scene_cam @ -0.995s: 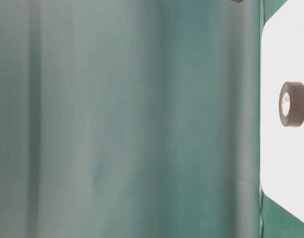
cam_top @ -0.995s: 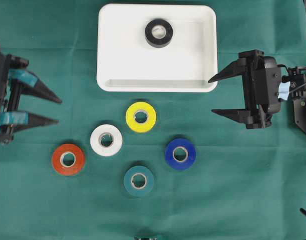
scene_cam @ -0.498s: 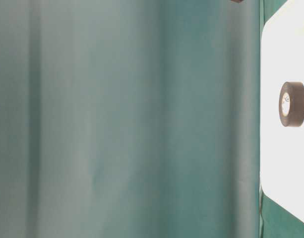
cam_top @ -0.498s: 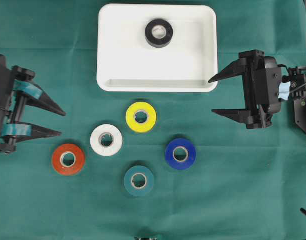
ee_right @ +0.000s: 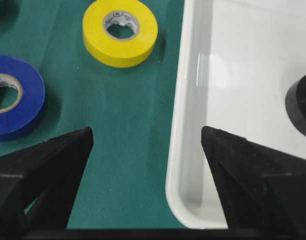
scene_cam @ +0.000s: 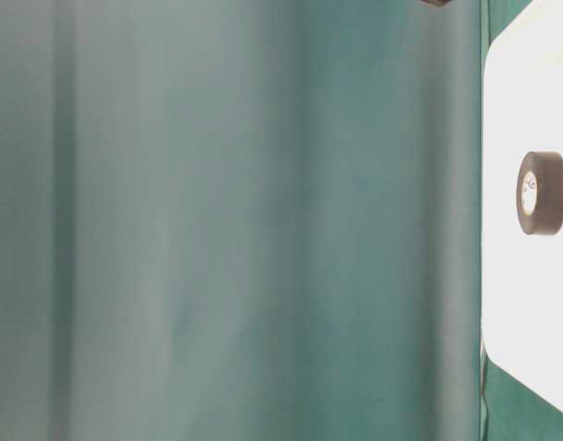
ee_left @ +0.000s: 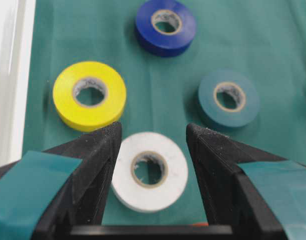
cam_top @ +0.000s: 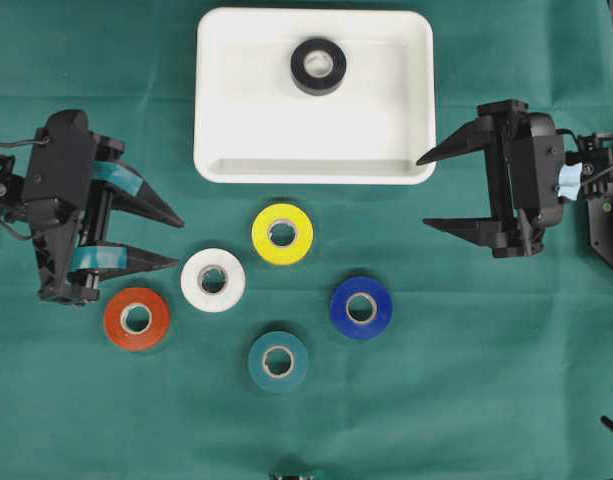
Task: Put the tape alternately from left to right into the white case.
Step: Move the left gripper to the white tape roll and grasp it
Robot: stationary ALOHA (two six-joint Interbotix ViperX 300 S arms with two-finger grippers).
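Note:
The white case (cam_top: 246,120) lies at the back centre with the black tape (cam_top: 318,66) in it. On the cloth lie the yellow (cam_top: 282,234), white (cam_top: 213,280), red-orange (cam_top: 136,318), blue (cam_top: 361,308) and teal (cam_top: 278,361) rolls. My left gripper (cam_top: 178,241) is open, its tips just left of the white roll. In the left wrist view the white roll (ee_left: 150,171) sits between the open fingers of the left gripper (ee_left: 153,129). My right gripper (cam_top: 423,192) hangs open and holds nothing beside the case's right front corner (ee_right: 185,100).
A green cloth (cam_top: 466,380) covers the table. In the table-level view a green curtain (scene_cam: 217,220) hangs behind the case (scene_cam: 520,92), and the black roll (scene_cam: 542,193) rests inside. A small dark object (cam_top: 291,475) pokes in at the front edge.
My left gripper has moved right, from the table's left edge toward the white roll, staying open. The right gripper and all rolls have not moved.

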